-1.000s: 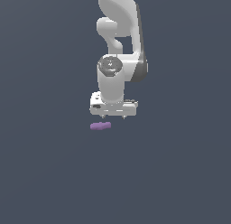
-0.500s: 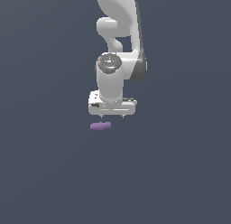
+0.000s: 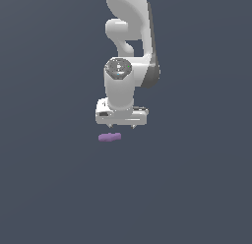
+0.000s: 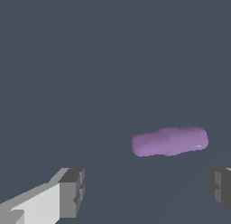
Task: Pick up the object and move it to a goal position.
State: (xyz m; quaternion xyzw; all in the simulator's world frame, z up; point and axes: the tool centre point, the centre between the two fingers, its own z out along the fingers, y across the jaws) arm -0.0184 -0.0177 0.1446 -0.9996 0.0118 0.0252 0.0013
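Observation:
The object (image 3: 109, 137) is a small purple capsule-like piece lying flat on the dark grey surface. In the exterior view it sits just below the white gripper (image 3: 123, 125) and toward the exterior view's left of it. The gripper points down, is open and holds nothing. Only the short tips of its fingers show under the white hand. In the wrist view the object (image 4: 169, 141) lies apart from the gripper (image 4: 146, 191), beyond the gap between the two grey fingertips (image 4: 72, 192), which stand wide apart. Nothing touches the object.
The white arm (image 3: 129, 51) rises from the hand toward the top of the exterior view. The plain dark grey surface (image 3: 49, 189) fills the view all around.
The hand has shifted slightly toward the exterior view's left, closer over the object. The object has not moved.

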